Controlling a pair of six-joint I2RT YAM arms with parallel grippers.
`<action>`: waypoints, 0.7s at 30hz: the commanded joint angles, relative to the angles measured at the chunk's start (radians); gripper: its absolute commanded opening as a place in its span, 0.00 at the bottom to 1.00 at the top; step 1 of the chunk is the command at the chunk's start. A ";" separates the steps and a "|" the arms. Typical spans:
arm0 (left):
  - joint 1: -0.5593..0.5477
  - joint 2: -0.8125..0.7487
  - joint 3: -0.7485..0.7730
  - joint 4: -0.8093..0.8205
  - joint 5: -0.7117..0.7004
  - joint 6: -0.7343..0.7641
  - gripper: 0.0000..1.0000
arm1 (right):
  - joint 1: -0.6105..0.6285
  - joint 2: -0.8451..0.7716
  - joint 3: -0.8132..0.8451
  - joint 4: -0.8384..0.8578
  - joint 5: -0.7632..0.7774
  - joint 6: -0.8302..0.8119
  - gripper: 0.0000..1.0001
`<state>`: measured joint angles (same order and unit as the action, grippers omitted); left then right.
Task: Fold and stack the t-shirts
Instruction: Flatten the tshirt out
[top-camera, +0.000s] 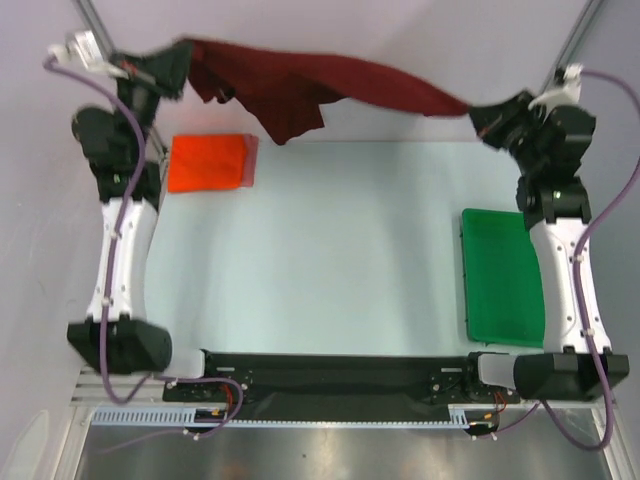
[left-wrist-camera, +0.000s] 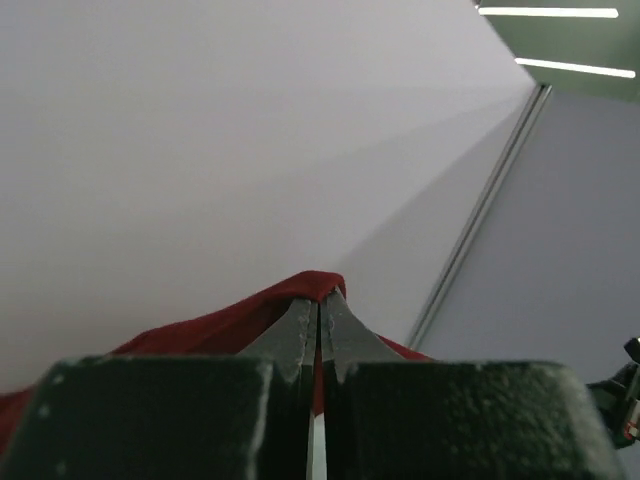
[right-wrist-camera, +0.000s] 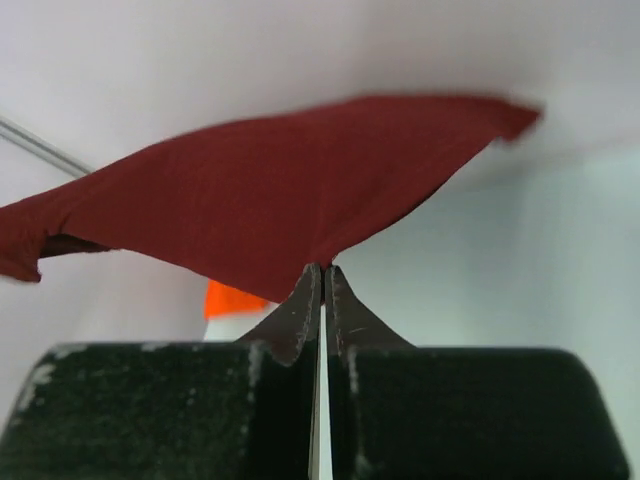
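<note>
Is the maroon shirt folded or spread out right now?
Spread, not folded: the maroon shirt hangs stretched between the left gripper and right gripper.

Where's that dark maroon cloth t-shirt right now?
In the overhead view the dark maroon cloth t-shirt hangs stretched along the far edge of the table, held by the left pincer and right pincer, just beyond the folded orange-red shirt.
</note>
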<state>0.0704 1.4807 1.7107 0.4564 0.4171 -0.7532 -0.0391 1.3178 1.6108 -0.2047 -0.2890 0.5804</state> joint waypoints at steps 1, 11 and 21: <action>0.009 -0.264 -0.475 0.076 0.092 -0.057 0.00 | 0.027 -0.130 -0.239 -0.123 -0.016 0.044 0.00; -0.267 -0.733 -0.870 -0.907 -0.472 0.084 0.00 | 0.111 -0.307 -0.606 -0.619 -0.022 -0.008 0.00; -0.281 -0.957 -0.990 -1.533 -0.873 -0.294 0.00 | 0.191 -0.207 -0.831 -0.808 0.088 0.076 0.00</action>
<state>-0.2054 0.5533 0.7250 -0.8665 -0.2867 -0.9043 0.1215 1.0924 0.8120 -0.9283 -0.2653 0.6159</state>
